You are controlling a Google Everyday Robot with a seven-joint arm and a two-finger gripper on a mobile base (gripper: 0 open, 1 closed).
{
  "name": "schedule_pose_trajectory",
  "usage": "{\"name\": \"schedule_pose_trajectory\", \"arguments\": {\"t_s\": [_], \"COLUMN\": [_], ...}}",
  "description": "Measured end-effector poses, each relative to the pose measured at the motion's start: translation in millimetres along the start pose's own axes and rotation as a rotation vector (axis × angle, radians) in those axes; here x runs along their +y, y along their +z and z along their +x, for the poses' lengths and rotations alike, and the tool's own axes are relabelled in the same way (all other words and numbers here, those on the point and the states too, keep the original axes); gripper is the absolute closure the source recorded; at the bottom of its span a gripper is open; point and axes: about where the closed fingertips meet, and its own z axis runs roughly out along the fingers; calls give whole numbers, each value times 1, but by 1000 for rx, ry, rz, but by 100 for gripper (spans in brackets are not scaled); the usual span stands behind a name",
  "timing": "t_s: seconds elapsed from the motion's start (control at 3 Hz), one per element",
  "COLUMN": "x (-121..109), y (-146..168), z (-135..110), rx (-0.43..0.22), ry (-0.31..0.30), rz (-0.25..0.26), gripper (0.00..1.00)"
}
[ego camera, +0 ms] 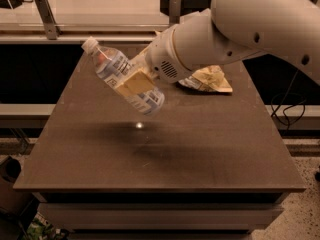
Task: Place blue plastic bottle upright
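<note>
The blue plastic bottle is clear and ribbed, with a white cap at its upper left and a pale blue-and-white label. It hangs in the air above the brown table, tilted with the cap up and to the left and its base lowest. My gripper is shut on the bottle's middle; one tan finger pad lies across the front of it. The white arm reaches in from the upper right. A red apple shows faintly through the bottle's neck, behind it.
A crumpled snack bag lies on the table's far right part, partly behind the arm. A counter with metal posts runs behind the table. The table's front edge is near the bottom.
</note>
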Motion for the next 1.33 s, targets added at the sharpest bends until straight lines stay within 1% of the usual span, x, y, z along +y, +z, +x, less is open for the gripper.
{"name": "schedule_pose_trajectory", "arguments": {"t_s": [0.33, 0.67, 1.0, 1.33], "x": [9, 14, 18, 19], "y": [4, 8, 14, 27], "z": [-10, -16, -19, -20], "rx": [-65, -122, -198, -271], "ry": [-10, 3, 27, 47], "rz": [-13, -15, -16, -27], "gripper": [100, 100, 100, 100]}}
